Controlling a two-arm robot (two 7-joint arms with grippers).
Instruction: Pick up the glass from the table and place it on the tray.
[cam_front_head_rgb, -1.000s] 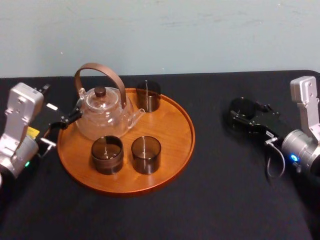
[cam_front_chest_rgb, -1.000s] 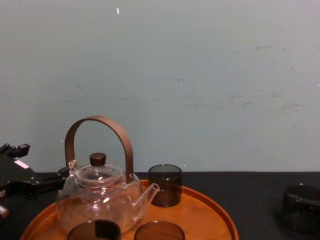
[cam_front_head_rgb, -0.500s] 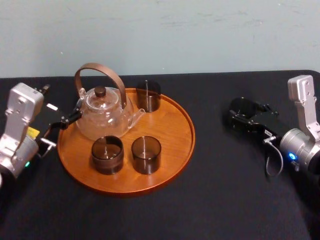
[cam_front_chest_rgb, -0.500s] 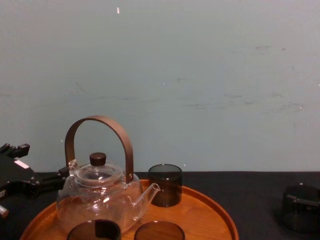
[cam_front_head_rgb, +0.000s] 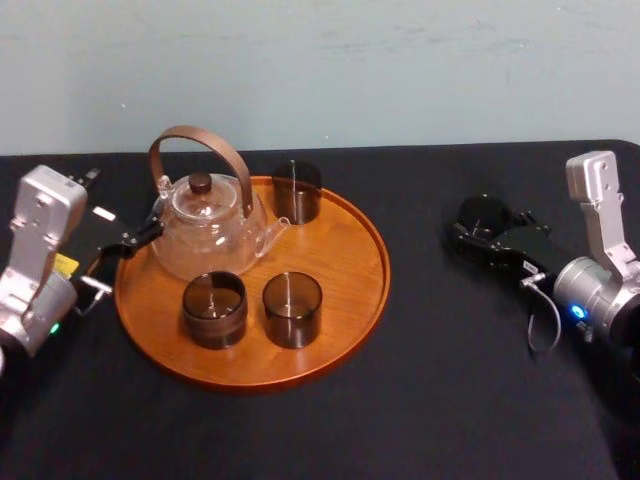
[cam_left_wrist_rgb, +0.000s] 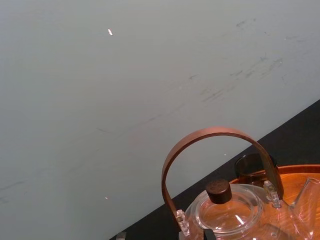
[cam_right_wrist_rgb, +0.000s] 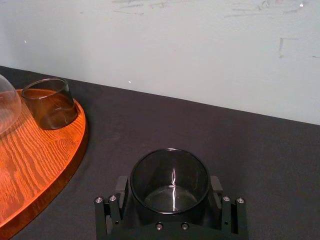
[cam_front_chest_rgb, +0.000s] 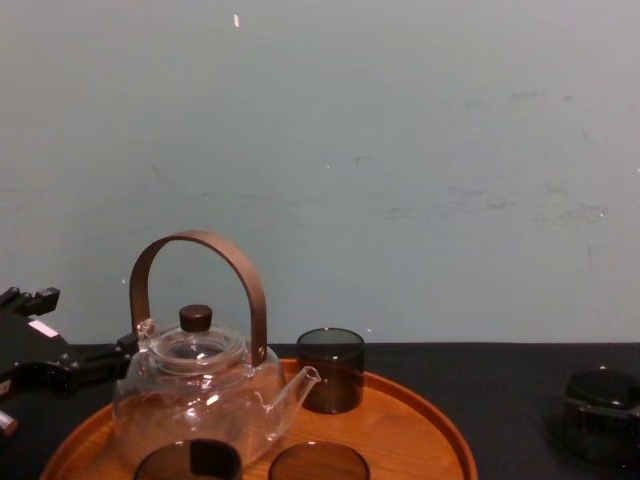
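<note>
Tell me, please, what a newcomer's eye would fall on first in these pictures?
The round wooden tray left of centre on the black table draws the eye first, carrying a glass teapot with an arched brown handle and three smoky glasses. Next comes the right gripper out to the tray's right, set around a fourth glass on the table. The left gripper sits at the tray's left edge beside the teapot.

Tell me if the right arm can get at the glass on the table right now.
Likely yes: the right pincer sits around the glass on the table, nothing between them. The left pincer is by the teapot.
</note>
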